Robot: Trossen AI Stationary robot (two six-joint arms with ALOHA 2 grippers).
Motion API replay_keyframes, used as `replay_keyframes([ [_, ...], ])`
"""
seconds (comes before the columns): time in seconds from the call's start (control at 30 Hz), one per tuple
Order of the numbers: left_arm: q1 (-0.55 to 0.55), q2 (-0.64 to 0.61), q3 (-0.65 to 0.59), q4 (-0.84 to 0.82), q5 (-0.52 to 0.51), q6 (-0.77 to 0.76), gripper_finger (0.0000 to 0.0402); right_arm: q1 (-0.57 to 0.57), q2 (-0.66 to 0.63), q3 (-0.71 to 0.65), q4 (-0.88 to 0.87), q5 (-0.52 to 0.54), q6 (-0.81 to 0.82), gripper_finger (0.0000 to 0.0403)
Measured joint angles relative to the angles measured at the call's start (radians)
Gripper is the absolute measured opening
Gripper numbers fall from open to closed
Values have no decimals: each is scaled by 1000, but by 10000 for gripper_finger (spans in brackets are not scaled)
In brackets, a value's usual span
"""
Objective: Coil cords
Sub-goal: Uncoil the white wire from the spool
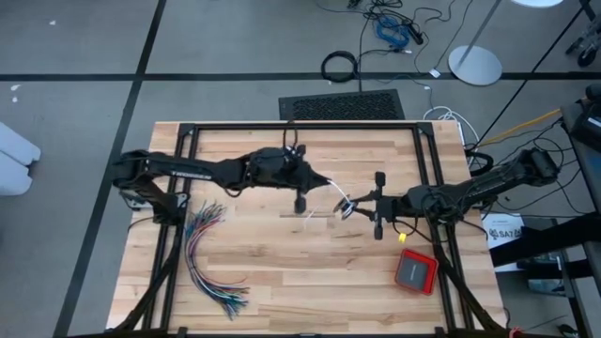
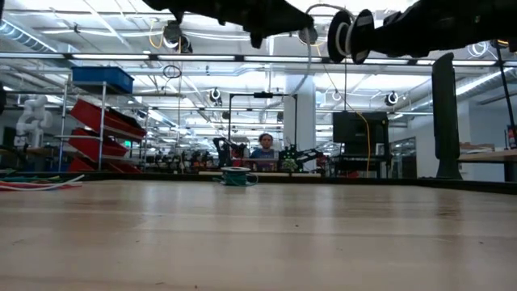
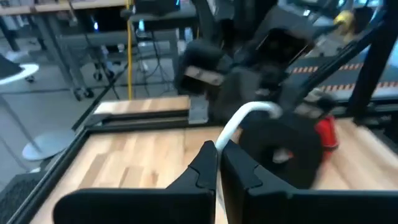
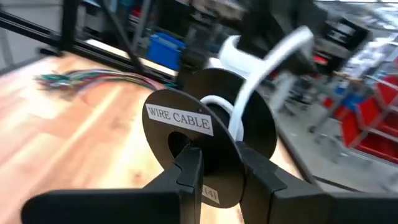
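- The left gripper [image 3: 217,163] is clenched on a white cord [image 3: 239,119]: in the left wrist view the cord rises from between its closed jaws and arches over toward the spool.
- The right gripper [image 4: 219,163] grasps a black spool [image 4: 208,140] labelled "WIRE CABLE", its jaws pinching the near flange by the rim; white cord is wound on the hub and runs off toward the other arm.
- Both grippers meet above the middle of the worktop [image 1: 282,272], spool and cord held in the air between them, as the high view shows.
- Handling, as I judge it: the cord looks light and springy, holding its curve rather than drooping, so it will likely try to unwind if slackened. Best held near the spool, kept under gentle tension.
- The spool looks rigid and light, but a flange grip could let it pivot.
- A small teal-green coil [image 2: 235,176] lies at the worktop's far edge in the low view.
- A fan of many-coloured wires [image 1: 211,258] lies on the left, well apart.
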Motion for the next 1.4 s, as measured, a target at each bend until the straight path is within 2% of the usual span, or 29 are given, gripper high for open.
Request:
replay_keyframes([
  [0.13,31,78,60,-37,6,-1,5,1,0,0,-7,-58,27,61],
  [0.47,75,222,118,-173,23,-51,4,15,-4,-1,-31,-65,33,61],
  [0.83,75,228,118,-301,27,-55,4,14,-29,-2,-84,-4,-4,64],
  [1.17,81,235,111,-439,23,-84,4,20,-44,1,-73,32,-1,111],
  [1.3,69,232,94,-470,22,-109,4,18,-65,1,-81,49,0,109],
  [1.4,43,233,87,-473,75,-115,4,18,-74,1,-86,79,0,96],
])
